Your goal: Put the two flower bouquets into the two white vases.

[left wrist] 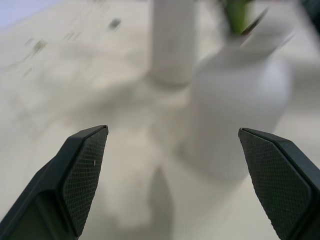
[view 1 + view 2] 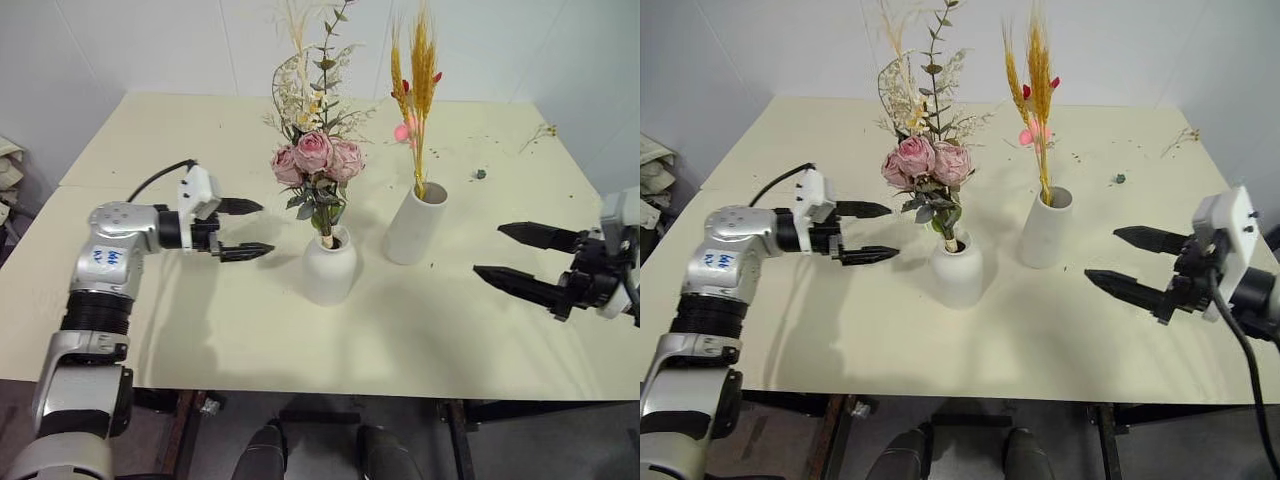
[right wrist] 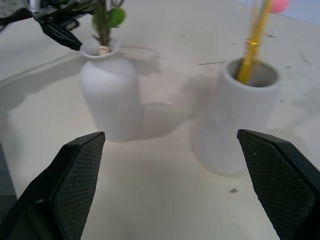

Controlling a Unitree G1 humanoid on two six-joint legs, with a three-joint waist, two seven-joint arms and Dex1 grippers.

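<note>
Matte white and smooth, the rounded bottle vase (image 2: 329, 268) stands on the cream table (image 2: 200, 330) with the rose bouquet (image 2: 318, 158) upright in its narrow neck. Beside it, the cylinder vase (image 2: 415, 224) carries the stiff golden wheat bundle (image 2: 417, 80). The left gripper (image 2: 245, 229) hangs wide and empty near the bottle vase; the right gripper (image 2: 520, 259) gapes, well apart. Both bouquets look placed, so pulling away should go level and sideways, clear of stems.

From the left wrist, checkered rubber pads (image 1: 85, 175) frame both vases.

From the right wrist, green stems fill the flared lip.
</note>
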